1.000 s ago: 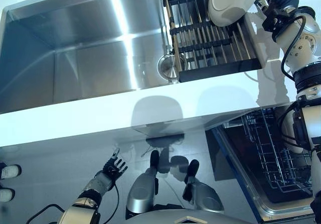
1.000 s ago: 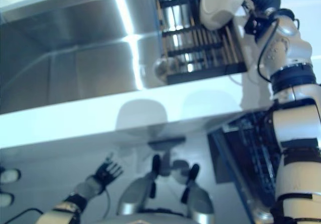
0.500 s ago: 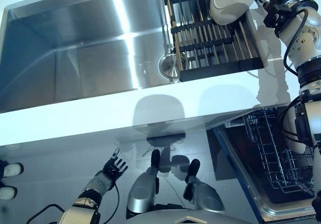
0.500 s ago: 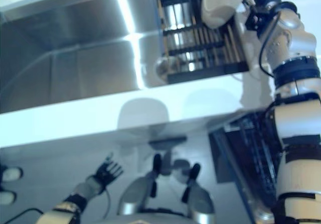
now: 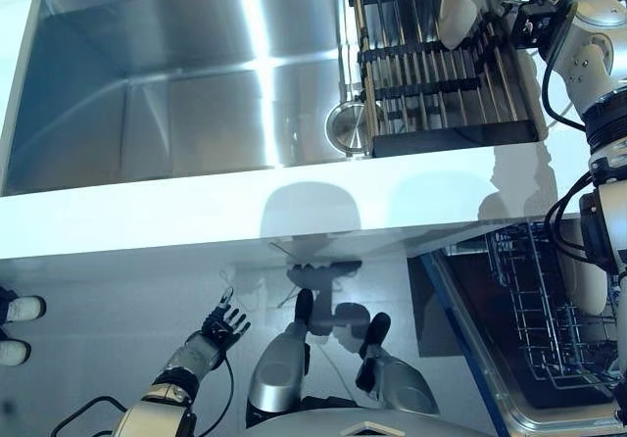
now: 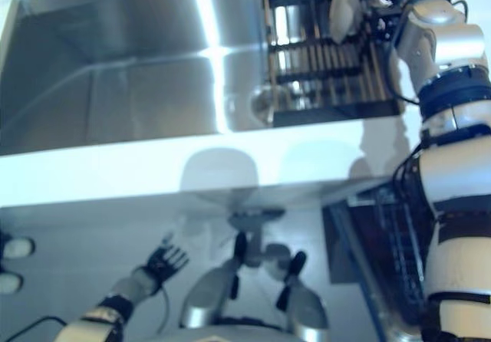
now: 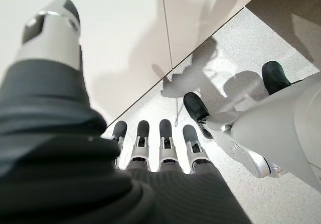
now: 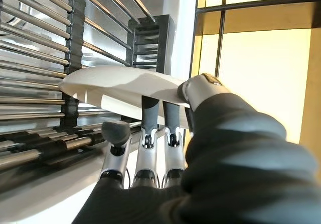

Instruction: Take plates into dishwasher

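1. Far left, on the floor: a person's white shoes (image 5: 18, 327), cut off by the picture's edge.
2. My left hand (image 5: 221, 323) hangs low in front of the counter (image 5: 294, 202), over the floor; fingers straight and spread, holding nothing.
3. Steel sink (image 5: 186, 84) fills the left and middle of the worktop. Drain (image 5: 345, 126) sits in its right near corner, just beside the dark drying rack (image 5: 441, 74).
4. The rack spans the sink's right end. Its bars lie directly under the white plate (image 5: 457, 4).
5. The plate stands nearly on edge above the rack's far right part. My right hand (image 8: 150, 133) pinches its rim: thumb on the upper face, fingers underneath, per the right wrist view. In the head views the hand is mostly hidden behind the plate and the frame's top edge.
6. Lower right, below the counter: open dishwasher with wire basket (image 5: 539, 310), partly hidden behind my right arm; contents hard to make out.
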`<state>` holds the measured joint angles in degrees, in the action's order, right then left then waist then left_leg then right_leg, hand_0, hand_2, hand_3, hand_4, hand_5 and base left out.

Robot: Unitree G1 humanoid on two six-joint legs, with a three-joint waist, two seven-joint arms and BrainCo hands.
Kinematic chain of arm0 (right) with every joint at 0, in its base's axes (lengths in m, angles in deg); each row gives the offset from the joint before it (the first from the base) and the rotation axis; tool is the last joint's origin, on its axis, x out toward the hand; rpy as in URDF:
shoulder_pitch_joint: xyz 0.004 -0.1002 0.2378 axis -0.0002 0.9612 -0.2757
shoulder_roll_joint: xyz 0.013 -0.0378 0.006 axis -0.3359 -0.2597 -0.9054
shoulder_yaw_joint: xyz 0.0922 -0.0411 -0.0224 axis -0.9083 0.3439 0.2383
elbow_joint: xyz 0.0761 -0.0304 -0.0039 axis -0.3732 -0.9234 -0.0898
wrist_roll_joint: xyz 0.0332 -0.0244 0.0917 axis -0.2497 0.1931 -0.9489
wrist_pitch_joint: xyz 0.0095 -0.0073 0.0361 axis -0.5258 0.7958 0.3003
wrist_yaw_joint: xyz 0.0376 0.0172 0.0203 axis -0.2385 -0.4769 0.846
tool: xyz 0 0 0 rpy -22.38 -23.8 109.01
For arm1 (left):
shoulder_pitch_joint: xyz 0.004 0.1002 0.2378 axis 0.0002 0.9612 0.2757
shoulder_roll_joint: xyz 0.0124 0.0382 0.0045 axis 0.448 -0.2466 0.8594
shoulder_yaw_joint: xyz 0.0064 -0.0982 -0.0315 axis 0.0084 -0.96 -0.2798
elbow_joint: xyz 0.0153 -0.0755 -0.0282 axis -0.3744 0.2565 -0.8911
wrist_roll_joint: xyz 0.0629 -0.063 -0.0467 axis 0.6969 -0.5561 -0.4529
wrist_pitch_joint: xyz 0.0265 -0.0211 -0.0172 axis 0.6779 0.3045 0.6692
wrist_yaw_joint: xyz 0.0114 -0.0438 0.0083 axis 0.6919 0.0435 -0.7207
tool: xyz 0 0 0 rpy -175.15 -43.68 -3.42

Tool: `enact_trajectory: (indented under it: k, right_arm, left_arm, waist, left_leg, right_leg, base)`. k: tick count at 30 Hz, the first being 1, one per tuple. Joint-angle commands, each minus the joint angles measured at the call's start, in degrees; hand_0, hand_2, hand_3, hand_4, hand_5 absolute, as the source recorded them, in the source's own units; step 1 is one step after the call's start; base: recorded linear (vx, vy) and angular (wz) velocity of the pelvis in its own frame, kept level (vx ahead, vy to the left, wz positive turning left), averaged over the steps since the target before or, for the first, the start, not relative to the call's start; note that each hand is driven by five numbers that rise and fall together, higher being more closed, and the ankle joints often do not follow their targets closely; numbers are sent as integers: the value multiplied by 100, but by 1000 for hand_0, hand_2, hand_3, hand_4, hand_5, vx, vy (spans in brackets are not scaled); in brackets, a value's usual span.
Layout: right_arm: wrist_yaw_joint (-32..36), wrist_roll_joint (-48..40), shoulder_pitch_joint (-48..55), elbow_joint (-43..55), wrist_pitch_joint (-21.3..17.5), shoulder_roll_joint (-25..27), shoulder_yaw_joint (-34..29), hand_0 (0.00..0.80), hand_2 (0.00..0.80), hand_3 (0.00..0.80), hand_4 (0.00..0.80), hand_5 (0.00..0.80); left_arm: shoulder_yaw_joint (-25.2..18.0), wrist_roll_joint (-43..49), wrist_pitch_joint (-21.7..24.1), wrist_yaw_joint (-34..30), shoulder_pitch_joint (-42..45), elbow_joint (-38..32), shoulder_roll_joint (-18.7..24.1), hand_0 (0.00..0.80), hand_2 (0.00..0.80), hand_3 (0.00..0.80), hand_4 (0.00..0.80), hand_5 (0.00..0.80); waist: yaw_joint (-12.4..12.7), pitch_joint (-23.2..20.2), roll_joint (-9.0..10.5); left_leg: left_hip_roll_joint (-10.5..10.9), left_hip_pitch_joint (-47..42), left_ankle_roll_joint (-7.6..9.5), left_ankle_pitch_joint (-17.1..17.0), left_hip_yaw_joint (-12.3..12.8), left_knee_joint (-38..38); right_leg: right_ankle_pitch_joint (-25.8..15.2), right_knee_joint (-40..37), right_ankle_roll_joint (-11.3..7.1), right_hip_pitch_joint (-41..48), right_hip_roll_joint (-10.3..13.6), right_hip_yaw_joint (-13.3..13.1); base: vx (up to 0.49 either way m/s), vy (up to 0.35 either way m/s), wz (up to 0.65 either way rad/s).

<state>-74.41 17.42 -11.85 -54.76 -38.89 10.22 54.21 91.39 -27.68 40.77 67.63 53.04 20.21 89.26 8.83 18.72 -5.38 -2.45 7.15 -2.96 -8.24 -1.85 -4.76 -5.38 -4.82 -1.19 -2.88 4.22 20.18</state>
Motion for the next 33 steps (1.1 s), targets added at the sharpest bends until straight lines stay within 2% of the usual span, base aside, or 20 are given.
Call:
enact_trajectory:
  k: [1,5,8,11,19,33]
  right_arm:
    - [-174,367,-793,-216,112,198,728,800,800,800,800,800]
    - [-175,364,-856,-280,125,261,840,800,800,800,800,800]
    - [-111,212,-844,-229,-30,281,850,800,800,800,800,800]
    - [-46,-58,-743,-46,-217,298,797,800,800,800,800,800]
    - [190,-438,-358,453,-383,422,461,800,800,800,800,800]
    - [579,-621,48,1118,-320,442,352,800,800,800,800,800]
  left_arm:
    - [415,-64,-9,-11,-276,60,157,0,0,0,0,0]
    - [406,-12,-21,-42,-262,72,204,0,0,0,0,0]
    - [373,18,-57,-119,-230,90,242,0,0,0,0,0]
    - [383,38,-57,-157,-161,73,252,0,0,0,0,0]
    - [309,266,-164,-161,-11,119,258,0,0,0,0,0]
    - [185,584,-241,-277,308,495,209,0,0,0,0,0]
  waist:
    - [105,-91,399]
    - [110,-133,427]
    - [102,-187,459]
    - [86,-267,504]
    - [45,-640,682]
    - [-37,-1428,962]
  left_leg:
    - [-97,-116,-170,159,274,-24]
    - [-110,-153,-172,176,295,-24]
    - [-123,-199,-177,194,319,-24]
    - [-130,-268,-184,216,334,-24]
    - [-161,-582,-200,334,413,-24]
    - [-178,-1164,-186,592,577,-24]
  right_leg:
    - [-97,232,-508,-18,637,-59]
    - [-102,183,-507,49,623,-48]
    - [-95,162,-503,101,609,-51]
    - [-87,138,-503,177,586,-85]
    - [-14,63,-511,514,540,-153]
    - [107,-18,-558,1017,498,-342]
  base:
    - [0,0,0]
    - [0,0,0]
    - [0,0,0]
    - [0,0,0]
    - [66,18,-1]
    - [99,43,-9]
